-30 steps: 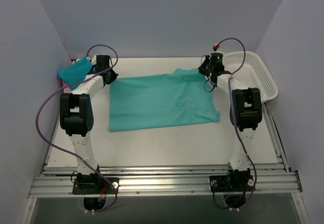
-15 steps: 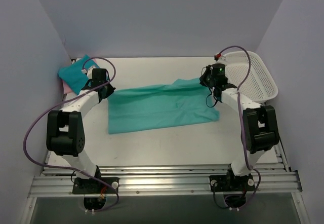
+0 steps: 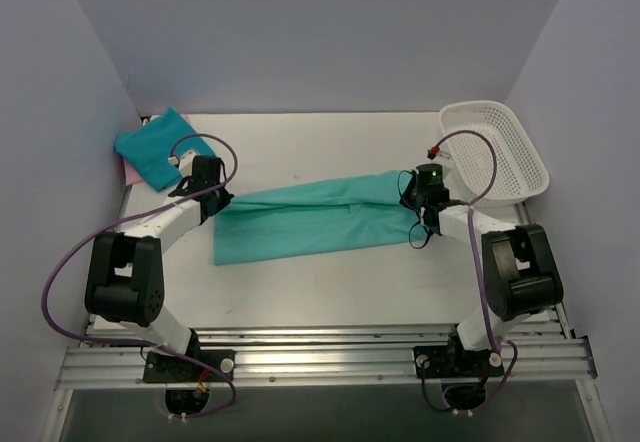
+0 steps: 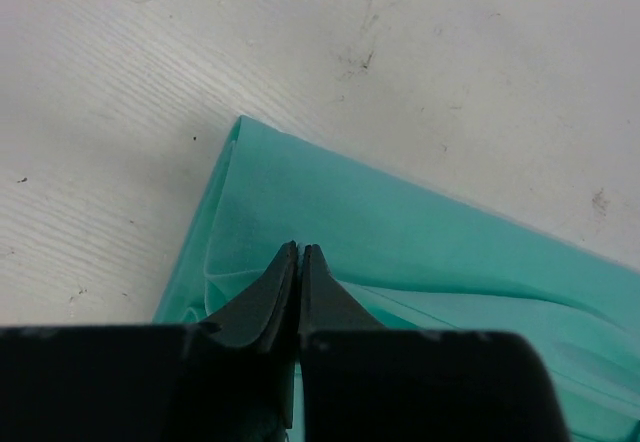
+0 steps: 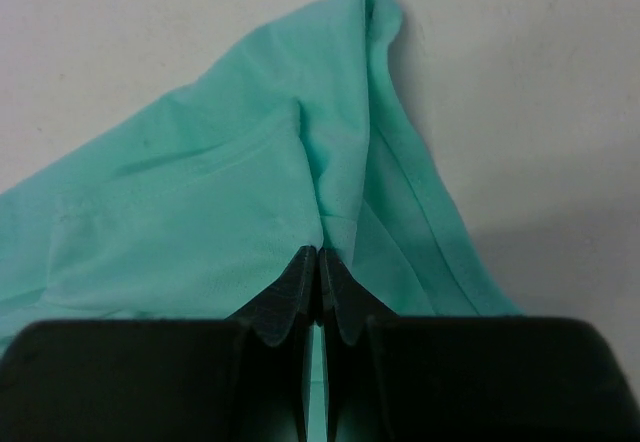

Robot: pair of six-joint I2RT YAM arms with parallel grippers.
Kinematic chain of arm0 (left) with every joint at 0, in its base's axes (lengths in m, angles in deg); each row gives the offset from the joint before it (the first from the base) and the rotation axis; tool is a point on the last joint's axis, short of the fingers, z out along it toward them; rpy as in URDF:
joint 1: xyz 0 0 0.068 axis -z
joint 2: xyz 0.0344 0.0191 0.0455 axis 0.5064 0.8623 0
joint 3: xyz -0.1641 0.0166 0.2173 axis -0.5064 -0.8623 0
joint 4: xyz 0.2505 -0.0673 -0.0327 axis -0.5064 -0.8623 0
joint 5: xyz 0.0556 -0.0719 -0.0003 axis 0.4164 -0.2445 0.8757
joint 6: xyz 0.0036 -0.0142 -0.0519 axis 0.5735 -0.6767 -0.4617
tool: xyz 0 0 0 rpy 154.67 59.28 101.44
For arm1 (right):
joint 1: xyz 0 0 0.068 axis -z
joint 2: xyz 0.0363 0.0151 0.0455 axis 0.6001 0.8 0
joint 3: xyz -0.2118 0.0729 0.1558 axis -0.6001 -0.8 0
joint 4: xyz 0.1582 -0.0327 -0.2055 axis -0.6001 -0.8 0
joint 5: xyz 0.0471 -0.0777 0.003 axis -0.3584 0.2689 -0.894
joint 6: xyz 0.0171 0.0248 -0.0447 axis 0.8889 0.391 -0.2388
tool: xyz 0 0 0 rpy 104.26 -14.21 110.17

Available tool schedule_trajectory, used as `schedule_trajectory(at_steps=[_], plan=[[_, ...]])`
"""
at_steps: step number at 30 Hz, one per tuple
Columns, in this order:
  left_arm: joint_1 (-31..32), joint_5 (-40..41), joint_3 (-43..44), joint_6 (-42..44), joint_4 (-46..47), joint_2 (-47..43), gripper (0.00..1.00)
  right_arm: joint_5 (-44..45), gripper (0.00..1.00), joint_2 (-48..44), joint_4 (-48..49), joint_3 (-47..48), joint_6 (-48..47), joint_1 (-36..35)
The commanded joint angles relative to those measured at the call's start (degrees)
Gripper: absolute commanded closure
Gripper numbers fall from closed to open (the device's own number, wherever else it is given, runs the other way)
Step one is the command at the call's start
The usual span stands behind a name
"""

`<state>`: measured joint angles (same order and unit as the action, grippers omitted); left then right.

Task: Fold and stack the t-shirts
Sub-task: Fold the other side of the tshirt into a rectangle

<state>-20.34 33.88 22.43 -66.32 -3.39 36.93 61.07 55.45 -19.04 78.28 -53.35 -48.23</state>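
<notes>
Long axis of shirt (image 3: 310, 224) runs left–right; left gripper (image 4: 298, 254) pinches its left end, right gripper (image 5: 318, 257) its right end.

Top view: we couldn't see fingertips on the left gripper (image 3: 214, 195) or the right gripper (image 3: 419, 200), since each wrist covered its own. Both wrist views cut the teal t-shirt (image 4: 430, 252) off at the frame edges, and the finger bodies hid the cloth under them. The pink t-shirt (image 3: 129, 169) sat mostly buried under the folded teal t-shirt (image 3: 158, 146), probably just an edge showing.
</notes>
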Motion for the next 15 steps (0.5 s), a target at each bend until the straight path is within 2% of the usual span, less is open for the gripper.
schedule_trajectory(at_steps=[1,2,5,6,7,8,10,11,14,15], plan=[[1.25,5.91,-0.87,-2.99,-0.72,-0.74,0.98,3.94,1.0,-0.12,3.25,-2.51,2.09,-0.42],[1.34,6.36,-0.96,-3.53,-2.03,0.05,0.97,4.03,1.0,0.32,3.16,-2.77,2.62,-0.42],[1.69,7.07,-1.4,-5.46,-4.06,1.64,0.84,5.25,1.0,1.55,2.11,-3.04,3.32,-0.51],[1.78,7.33,-1.49,-6.08,-4.76,1.9,0.76,6.21,1.0,1.9,1.76,-3.04,3.85,-0.51],[1.87,7.42,-1.49,-7.04,-5.38,2.34,0.57,6.83,0.99,2.08,0.63,-2.78,4.2,-0.51],[1.87,7.59,-1.84,-7.48,-6.17,2.35,0.5,7.36,0.92,2.08,-0.08,-2.69,4.55,-0.51],[1.87,8.03,-2.45,-9.5,-7.23,1.91,0.31,10.25,0.7,1.73,-2.88,-2.51,6.22,-0.51],[1.87,8.12,-3.33,-9.77,-7.41,1.47,0.3,10.7,0.52,1.03,-3.42,-2.6,6.83,-0.6],[1.95,9.08,-5.35,-12.23,-7.76,-1.95,0.18,13.25,0.08,-1.16,-5.53,-2.78,8.33,-1.21],[1.95,9.7,-5.88,-13.11,-7.67,-3.01,0.16,13.78,0.07,-1.87,-6.76,-2.6,8.6,-1.74]])
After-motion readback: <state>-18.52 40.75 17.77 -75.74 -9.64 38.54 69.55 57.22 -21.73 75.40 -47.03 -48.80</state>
